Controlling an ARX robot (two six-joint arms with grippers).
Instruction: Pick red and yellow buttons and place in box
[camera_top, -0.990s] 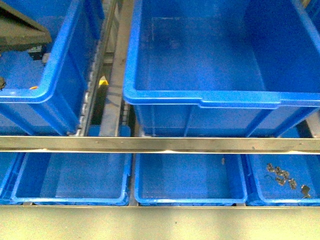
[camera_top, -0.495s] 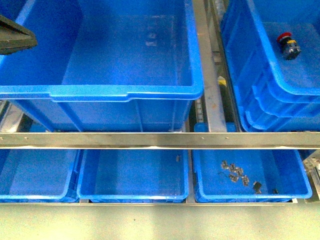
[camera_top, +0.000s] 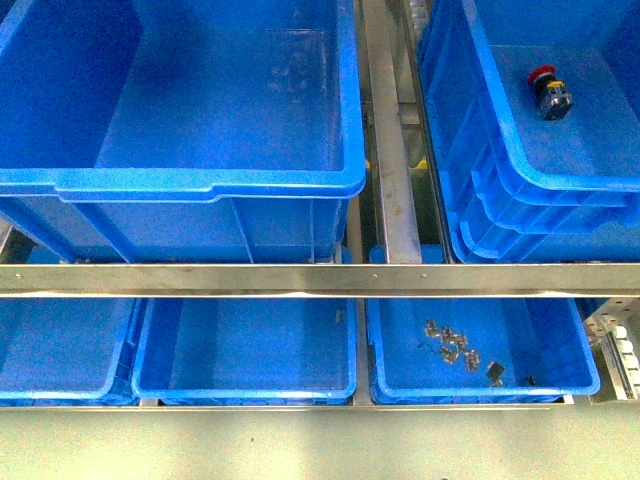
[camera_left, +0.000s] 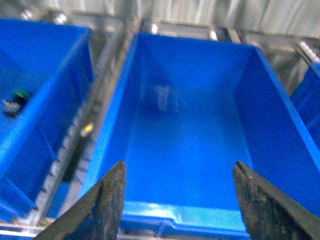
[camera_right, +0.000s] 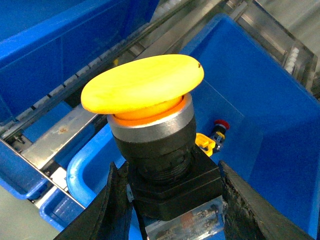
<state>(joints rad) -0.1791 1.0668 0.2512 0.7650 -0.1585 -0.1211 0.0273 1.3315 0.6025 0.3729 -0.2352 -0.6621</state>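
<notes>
My right gripper (camera_right: 167, 169) is shut on the yellow button (camera_right: 142, 86), clamping its black body with the cap pointing away from the wrist. Beyond it lies the box (camera_right: 272, 100), a deep blue crate holding a red button (camera_right: 220, 125) and a small yellow piece (camera_right: 204, 142). In the front view the box (camera_top: 497, 135) stands at the right, topmost of a nested stack, with the red button (camera_top: 550, 92) on its floor. My left gripper (camera_left: 178, 164) is open and holds nothing. Neither arm shows in the front view.
A large bare blue crate (camera_top: 200, 184) fills the upper left of the front view, and the left gripper hovers over it (camera_left: 190, 130). Another crate holds a green-capped button (camera_left: 16, 98). A steel rail (camera_top: 320, 279) crosses above shallow trays; one (camera_top: 585, 375) holds metal clips (camera_top: 452, 345).
The front view has swung right: the large crate slid left, and the box with the red button came into view. A dark arm part at the upper left is gone.
</notes>
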